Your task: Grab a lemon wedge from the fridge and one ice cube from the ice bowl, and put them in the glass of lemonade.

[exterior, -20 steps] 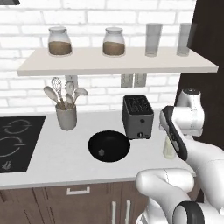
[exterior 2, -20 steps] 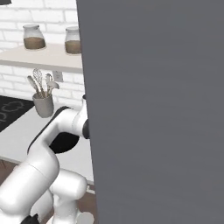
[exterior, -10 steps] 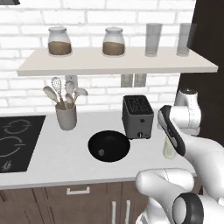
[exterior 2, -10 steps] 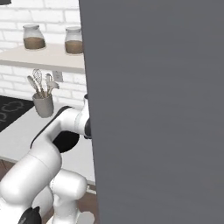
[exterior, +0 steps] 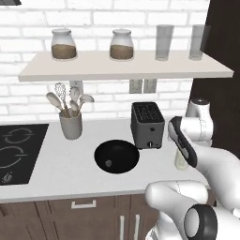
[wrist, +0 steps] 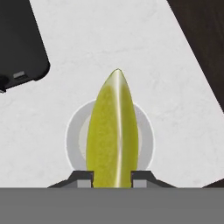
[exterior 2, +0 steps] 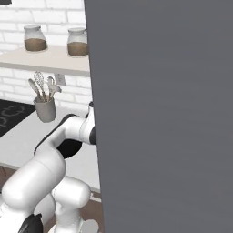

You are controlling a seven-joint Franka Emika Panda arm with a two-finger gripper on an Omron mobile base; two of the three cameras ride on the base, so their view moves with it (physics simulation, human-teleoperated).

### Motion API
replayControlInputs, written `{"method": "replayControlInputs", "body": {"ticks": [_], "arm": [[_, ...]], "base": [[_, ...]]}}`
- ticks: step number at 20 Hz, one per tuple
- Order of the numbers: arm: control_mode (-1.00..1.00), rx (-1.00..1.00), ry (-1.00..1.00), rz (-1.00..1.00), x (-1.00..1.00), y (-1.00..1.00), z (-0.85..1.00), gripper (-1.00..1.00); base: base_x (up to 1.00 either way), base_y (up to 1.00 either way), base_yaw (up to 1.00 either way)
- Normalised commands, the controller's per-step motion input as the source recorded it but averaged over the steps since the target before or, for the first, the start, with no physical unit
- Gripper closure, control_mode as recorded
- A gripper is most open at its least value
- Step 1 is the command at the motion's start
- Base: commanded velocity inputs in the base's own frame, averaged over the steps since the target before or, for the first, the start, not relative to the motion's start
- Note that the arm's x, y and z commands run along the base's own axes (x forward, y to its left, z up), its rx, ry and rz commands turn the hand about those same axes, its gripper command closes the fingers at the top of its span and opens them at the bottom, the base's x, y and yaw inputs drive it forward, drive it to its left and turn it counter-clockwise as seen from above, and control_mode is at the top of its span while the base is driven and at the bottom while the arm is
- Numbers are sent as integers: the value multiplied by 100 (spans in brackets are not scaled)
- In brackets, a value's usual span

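left base view, going left to right: the stove top (exterior: 18, 152) sits at the left edge, then the utensil crock (exterior: 71, 124) at centre left. the ice bowl (exterior: 116, 156) lies on the counter (exterior: 61, 161) just left of centre with a small pale ice cube (exterior: 108, 163) inside. the toaster (exterior: 147, 124) stands just behind and right of the bowl. at the right, the glass of lemonade (exterior: 180, 158) stands on the counter, mostly hidden behind the arm's forearm, which reaches over it; the hand seems poised there so the fruit can drop straight in.

right base view: the dark fridge (exterior 2: 164, 113) door covers the centre and right of the frame, with the arm bending in behind its edge at lower left.

hand view: the black toaster corner is at upper left. in the centre, the fingers (wrist: 112, 178) are closed nearly all the way on the lemon wedge (wrist: 112, 131), pinching its lower end from both sides. the wedge's long axis runs bottom to top of the frame, its pointed tip toward the top and its pale ridge facing the camera. the glass rim rings it directly behind, so the wedge looks centred over the mouth, and i judge the release comes next; the ice cube is not yet fetched.
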Motion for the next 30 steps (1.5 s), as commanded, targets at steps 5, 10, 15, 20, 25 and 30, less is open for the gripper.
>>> {"method": "replayControlInputs", "body": {"ticks": [5, 10, 15, 20, 25, 30], "arm": [[-100, 0, -1, 0, 4, 0, -17, 100], [-100, 0, -2, 0, 7, 0, -8, 100], [-100, 0, 0, 0, 0, 0, 0, -100], [-100, 0, 0, 0, 0, 0, 0, -100], [-100, 0, -2, 0, 0, 0, 23, -100], [-100, 0, -25, 0, -12, 0, 76, -100]], "base": [[0, 0, 0], [0, 0, 0], [0, 0, 0], [0, 0, 0], [0, 0, 0], [0, 0, 0]]}}
